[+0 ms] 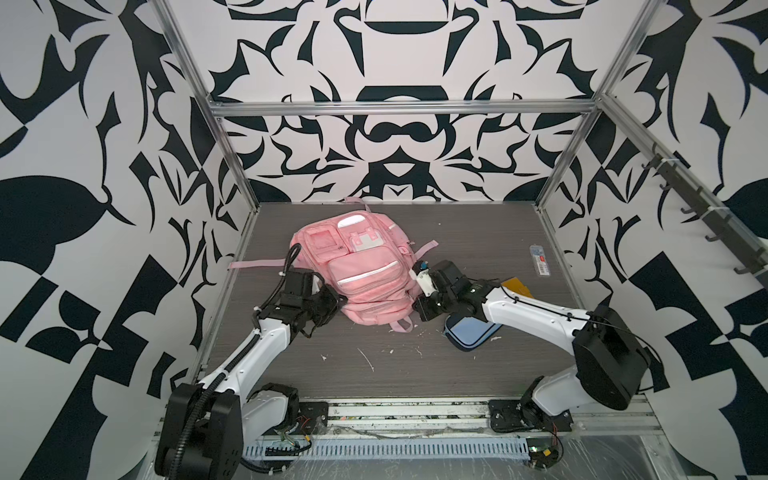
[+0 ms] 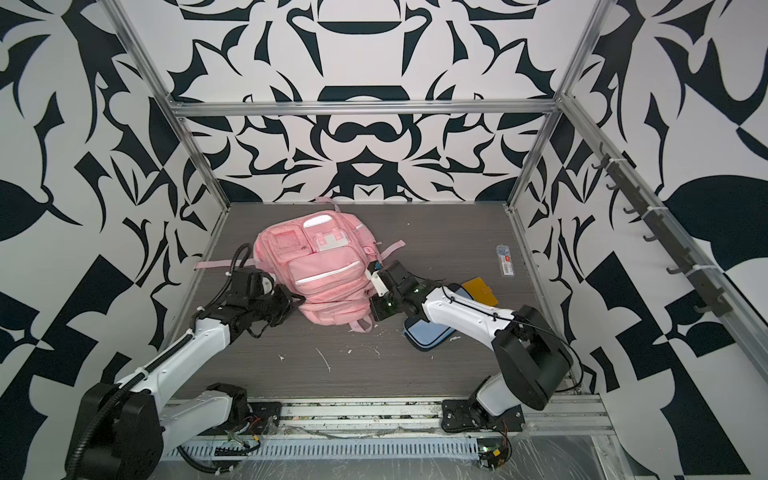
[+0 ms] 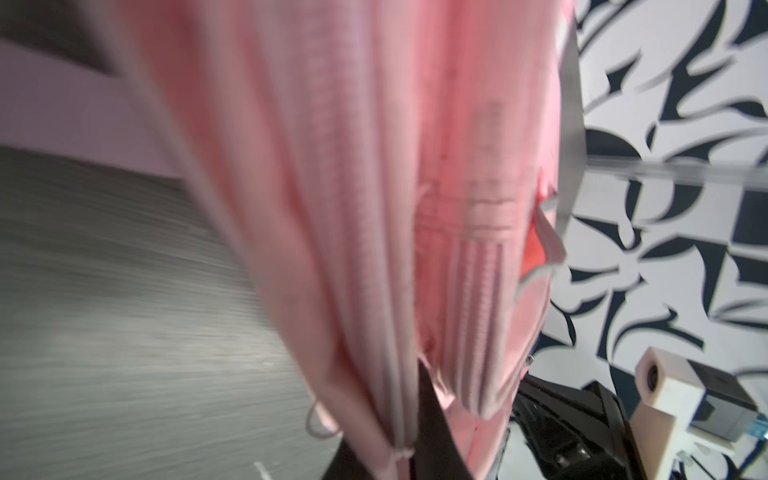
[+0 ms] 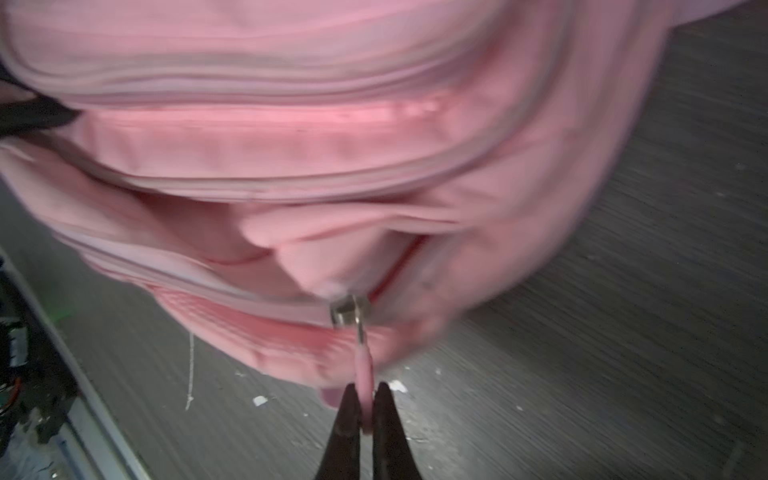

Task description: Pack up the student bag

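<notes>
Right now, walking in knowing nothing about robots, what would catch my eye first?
A large pink fabric backpack lies in the middle of the grey wood-grain tabletop, loud against the black-and-white patterned walls. The right hand pinches a small pink zip pull on the bag's right side, while the left hand is at its left side.

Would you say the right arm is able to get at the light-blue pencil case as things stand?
Probably not yet: the right gripper is shut on the zip pull of the student bag, and the pencil case lies partly under that arm's own forearm.
</notes>
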`<state>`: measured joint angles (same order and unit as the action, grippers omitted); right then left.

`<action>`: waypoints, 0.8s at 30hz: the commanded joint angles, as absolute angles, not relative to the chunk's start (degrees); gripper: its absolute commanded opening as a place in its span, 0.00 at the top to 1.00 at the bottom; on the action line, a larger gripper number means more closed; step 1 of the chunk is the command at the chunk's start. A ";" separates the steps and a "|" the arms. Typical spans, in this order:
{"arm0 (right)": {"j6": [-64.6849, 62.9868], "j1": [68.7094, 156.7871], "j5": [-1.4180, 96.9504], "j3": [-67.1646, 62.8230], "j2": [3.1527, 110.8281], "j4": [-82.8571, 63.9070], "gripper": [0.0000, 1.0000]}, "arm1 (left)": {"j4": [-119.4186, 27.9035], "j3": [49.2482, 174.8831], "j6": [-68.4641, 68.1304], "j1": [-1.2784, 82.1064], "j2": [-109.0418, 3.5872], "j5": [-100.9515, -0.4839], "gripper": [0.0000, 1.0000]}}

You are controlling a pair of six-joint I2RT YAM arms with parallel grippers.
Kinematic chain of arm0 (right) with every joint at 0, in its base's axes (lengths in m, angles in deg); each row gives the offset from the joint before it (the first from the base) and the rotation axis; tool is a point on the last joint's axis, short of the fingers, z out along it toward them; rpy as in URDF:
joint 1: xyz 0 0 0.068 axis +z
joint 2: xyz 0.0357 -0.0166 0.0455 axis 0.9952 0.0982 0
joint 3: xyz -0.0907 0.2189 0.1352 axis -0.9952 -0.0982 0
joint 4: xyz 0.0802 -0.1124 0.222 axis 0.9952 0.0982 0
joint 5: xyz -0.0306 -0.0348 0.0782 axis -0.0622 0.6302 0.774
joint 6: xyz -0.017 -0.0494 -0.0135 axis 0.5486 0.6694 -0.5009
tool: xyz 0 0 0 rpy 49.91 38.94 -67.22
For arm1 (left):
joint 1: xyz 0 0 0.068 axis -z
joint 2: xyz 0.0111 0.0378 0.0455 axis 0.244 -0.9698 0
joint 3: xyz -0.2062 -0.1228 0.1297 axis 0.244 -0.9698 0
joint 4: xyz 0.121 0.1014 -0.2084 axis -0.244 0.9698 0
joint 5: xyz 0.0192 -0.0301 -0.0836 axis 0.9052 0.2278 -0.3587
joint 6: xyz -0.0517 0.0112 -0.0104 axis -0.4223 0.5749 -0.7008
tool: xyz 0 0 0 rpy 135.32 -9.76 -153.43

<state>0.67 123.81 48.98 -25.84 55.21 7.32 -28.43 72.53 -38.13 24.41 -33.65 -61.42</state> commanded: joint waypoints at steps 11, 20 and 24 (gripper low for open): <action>5.99 126.41 43.46 -17.14 58.70 12.00 1.00 | -16.73 82.47 -23.43 19.91 -34.45 -58.93 0.32; 5.94 133.59 42.72 -11.35 63.69 11.17 1.00 | -3.12 79.31 -32.25 28.97 -24.94 -59.08 0.00; 5.95 136.74 44.36 -10.70 64.86 9.14 1.00 | -10.90 73.10 -43.93 35.96 -21.33 -56.81 0.00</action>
